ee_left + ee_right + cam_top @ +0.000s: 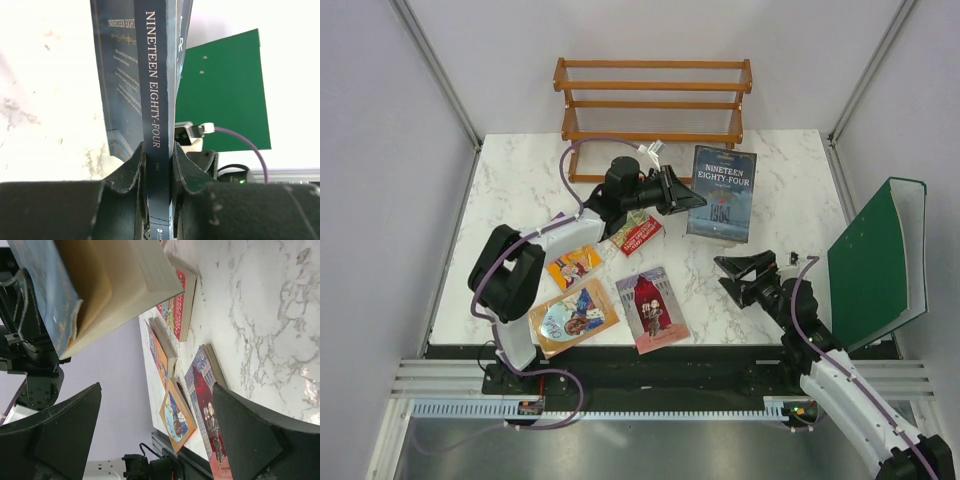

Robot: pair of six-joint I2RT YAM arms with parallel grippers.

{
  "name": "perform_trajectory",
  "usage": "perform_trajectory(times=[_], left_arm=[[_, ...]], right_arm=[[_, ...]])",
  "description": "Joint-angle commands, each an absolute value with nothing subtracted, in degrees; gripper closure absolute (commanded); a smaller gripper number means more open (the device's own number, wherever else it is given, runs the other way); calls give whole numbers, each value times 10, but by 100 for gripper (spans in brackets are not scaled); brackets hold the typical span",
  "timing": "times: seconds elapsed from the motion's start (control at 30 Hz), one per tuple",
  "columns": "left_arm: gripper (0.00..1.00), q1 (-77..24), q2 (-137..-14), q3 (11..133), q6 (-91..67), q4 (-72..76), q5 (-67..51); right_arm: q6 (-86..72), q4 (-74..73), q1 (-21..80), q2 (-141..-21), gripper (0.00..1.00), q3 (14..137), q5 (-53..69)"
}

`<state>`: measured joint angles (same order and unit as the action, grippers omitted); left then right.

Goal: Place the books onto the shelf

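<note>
While left tool (158,155) pinches its spine, likely to hold pages shut, Nineteen Eighty-Four (722,193) hangs above counter (790,200), upper centre, before shelf (655,87). Right tool (744,266) spread, empty, lower right. Other books (652,308) flat, lower left.

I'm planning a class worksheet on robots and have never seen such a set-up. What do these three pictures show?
Two robot arms are bolted at the near edge of a marble table, each ending in a two-finger gripper. One picture looks down from above; the other two come from cameras on each wrist. The left gripper is shut on the spine of the Nineteen Eighty-Four book. The right gripper is open and empty. Four paperbacks lie on the table: a red cartoon-covered book, a Roald Dahl book, an orange book and a pink book. A wooden shelf stands at the back; a green binder is at the right.
</note>
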<state>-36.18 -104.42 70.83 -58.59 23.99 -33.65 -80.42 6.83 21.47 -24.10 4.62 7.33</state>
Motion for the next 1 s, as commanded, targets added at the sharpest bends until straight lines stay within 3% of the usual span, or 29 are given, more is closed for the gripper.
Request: perform_trajectory(times=[0.0,0.6,0.97], left_arm=[[98,-362,-1046,759,-605,261,-382],[98,-362,-1057,770,-604,237,-399],[98,-362,-1050,765,-611,228,-413]], right_arm=[[-821,226,244,-287,2,48,68],[-817,527,330,-517,2,81,4],[-832,534,338,-564,2,103,-24]])
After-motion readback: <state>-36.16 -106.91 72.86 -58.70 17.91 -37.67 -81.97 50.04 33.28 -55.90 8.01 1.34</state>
